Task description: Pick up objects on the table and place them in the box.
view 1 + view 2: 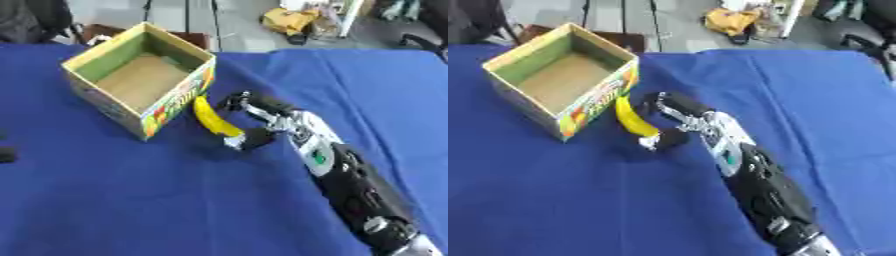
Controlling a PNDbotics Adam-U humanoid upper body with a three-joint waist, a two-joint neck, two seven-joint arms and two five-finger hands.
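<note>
A yellow banana [213, 117] lies on the blue cloth, its upper end against the near right wall of the open cardboard box [96, 95]. The box stands at the upper left and its brown floor [140, 80] is bare. My right hand [282, 121] reaches in from the lower right, just right of the banana. Its fingers [234, 99] are spread near the banana's upper part. The thumb [252, 139] touches the lower end. The banana sits at the mouth of the gap between fingers and thumb, not enclosed. My left hand's fingertips show at the left edge.
Blue cloth [131, 200] covers the whole table. Beyond the far table edge are a floor, a yellow object [290, 20] and chair legs.
</note>
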